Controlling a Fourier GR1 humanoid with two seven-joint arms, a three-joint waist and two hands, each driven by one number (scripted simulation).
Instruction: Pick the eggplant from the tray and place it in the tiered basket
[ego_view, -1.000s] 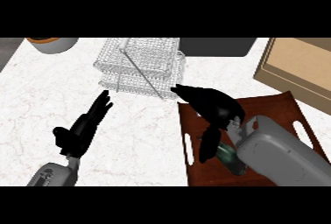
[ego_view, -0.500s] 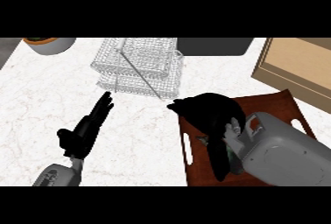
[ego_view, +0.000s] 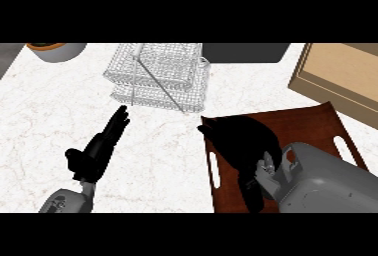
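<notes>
— Where is the right hand (ego_view: 240, 137)?

— Low over the tray (ego_view: 317, 122), on its left half near the far edge. It shows as one black mass against the brown, with the grey forearm (ego_view: 328, 182) coming in behind it from the lower right corner.

— Is it open or closed?

— I cannot tell. The hand is too dark to read its shape, and nothing in it can be made out.

— And the eggplant?

— I cannot make it out as a thing of its own. If it is on the tray, it is lost under or within that black shape. None of it shows in the basket (ego_view: 159, 75).

— Tell me about the basket.

— A white wire one in tiers, standing on the tabletop (ego_view: 44, 115) beyond the tray's far left corner, near it but not touching.

— The left hand (ego_view: 94, 152)?

— On the left, above the pale marbled tabletop. Its fingers (ego_view: 118, 120) are straight and together, pointing up the view towards the basket's near edge, with the tips just short of it. The thumb sticks out to the left. It holds nothing.

— What else is there?

— A grey pot (ego_view: 57, 51) with an orange rim at the far left corner, a dark block (ego_view: 244, 52) just right of the basket at the far edge, and a tan box (ego_view: 343, 75) at the far right, beyond the tray. The tray has a pale slot in each side rim.
</notes>
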